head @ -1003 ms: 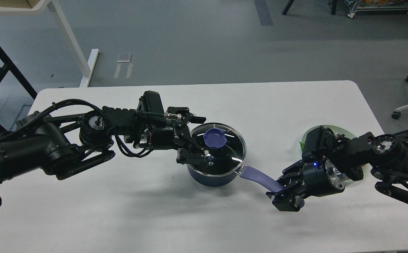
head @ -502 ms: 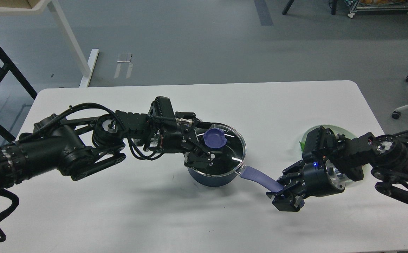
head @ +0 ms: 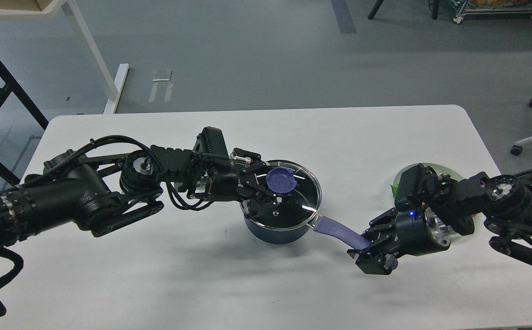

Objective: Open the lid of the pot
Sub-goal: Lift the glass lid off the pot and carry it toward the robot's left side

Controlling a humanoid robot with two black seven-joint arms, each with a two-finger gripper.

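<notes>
Left gripper now closer around knob

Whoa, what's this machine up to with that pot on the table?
It is trying to take the lid off a pot. The right tool is clamped on the end of the pot's blue handle, steadying the dark blue pot on the white table. The left tool reaches over the glass lid, its fingers closed around the blue knob. The lid sits on the pot, so the lifting hasn't started.
</notes>
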